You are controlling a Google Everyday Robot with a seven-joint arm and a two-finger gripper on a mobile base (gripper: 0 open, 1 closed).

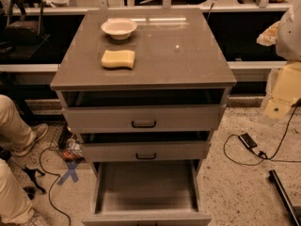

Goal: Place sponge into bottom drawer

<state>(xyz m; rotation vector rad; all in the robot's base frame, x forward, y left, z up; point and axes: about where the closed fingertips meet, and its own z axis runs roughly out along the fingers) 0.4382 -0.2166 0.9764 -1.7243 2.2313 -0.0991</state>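
Three grey drawers (146,149) stack under a smooth, glossy grey-brown tabletop (188,55), a flat square-cornered slab that catches streaks of light along its 12 o'clock edge. At 6 o'clock of the view, the bottom drawer (146,185) stands pulled far out. It is a wide rectangular tray with a plain matte floor, and the frame cuts off its front lip. The upper two are only slightly open, each with a black bar handle (144,124), and their insides are lost in shadow. Off the tabletop at 2 o'clock, against the right frame edge, a pale rounded bulk seems to be the claw (288,32). It is blurred and cropped, and I cannot tell whether it is spread or pressed together. The sponge (118,59) lies flat on the tabletop toward 9 o'clock. It is a soft pale yellow block with wavy edges, well apart from the claw. Near it at 11 o'clock, not touching, sits a round white bowl (119,28).
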